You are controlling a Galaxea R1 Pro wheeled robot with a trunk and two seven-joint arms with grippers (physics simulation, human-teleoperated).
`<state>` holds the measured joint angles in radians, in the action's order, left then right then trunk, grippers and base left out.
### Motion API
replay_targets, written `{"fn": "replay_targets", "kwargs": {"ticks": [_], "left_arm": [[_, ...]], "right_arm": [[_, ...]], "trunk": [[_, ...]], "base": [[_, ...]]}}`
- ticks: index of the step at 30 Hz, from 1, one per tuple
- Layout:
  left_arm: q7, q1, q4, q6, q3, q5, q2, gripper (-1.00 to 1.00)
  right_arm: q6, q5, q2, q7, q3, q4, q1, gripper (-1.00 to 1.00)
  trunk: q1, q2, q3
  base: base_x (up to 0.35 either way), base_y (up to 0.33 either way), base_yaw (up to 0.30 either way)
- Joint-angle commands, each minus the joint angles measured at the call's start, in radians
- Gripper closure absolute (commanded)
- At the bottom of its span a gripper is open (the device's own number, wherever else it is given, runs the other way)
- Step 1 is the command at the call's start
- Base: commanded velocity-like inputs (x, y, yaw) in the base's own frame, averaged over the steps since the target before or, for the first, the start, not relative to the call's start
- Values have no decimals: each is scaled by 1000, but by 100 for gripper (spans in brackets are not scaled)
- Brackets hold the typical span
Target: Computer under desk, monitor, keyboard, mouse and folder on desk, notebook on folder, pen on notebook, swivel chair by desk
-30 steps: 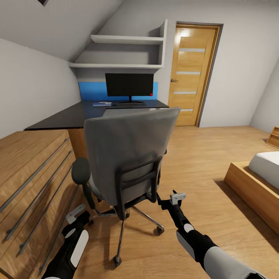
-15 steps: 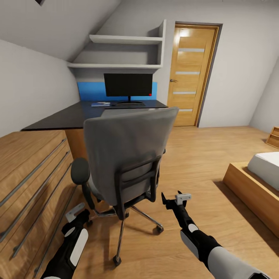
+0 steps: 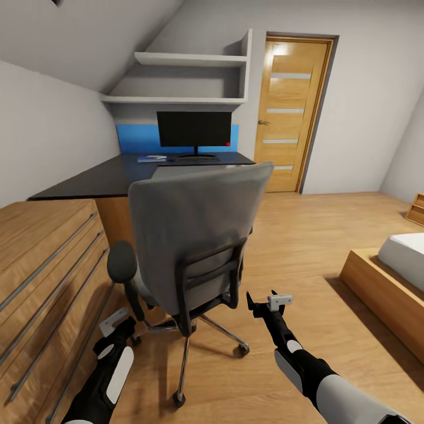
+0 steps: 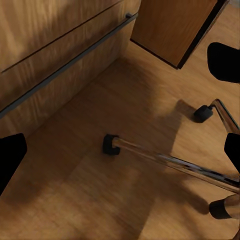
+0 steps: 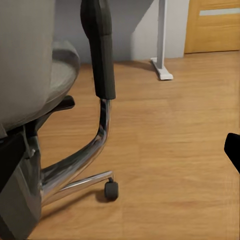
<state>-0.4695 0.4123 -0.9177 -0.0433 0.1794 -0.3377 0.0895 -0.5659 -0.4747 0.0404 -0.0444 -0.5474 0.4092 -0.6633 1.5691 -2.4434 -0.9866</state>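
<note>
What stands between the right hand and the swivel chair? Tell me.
Nothing visible. The right hand hangs open just beside the swivel chair, near its seat and black back frame, with bare wood floor around it.

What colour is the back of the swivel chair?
Grey fabric on a black frame; the swivel chair shows this best in the head view.

head view high behind swivel chair (image 3: 194,235), wrist views low, perhaps sharing its base
</note>
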Motion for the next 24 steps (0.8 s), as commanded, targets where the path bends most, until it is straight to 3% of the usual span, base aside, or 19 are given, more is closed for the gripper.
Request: {"fn": "replay_targets", "kwargs": {"ticks": [1, 8, 24], "left_arm": [[2, 0, -2, -3, 0, -9, 1, -100], [2, 0, -1, -2, -1, -9, 1, -100], [3, 0, -1, -1, -1, -9, 2, -100]], "right_arm": [[-3, -7, 1, -5, -9, 0, -1, -100], [-5, -7, 1, -5, -9, 0, -1, -100], [-5, -2, 0, -2, -11, -1, -1, -100]], "trunk": [[0, 0, -1], [0, 0, -1], [0, 0, -1]], "base": [[164, -5, 0], [192, -99, 0], [222, -223, 0]]}}
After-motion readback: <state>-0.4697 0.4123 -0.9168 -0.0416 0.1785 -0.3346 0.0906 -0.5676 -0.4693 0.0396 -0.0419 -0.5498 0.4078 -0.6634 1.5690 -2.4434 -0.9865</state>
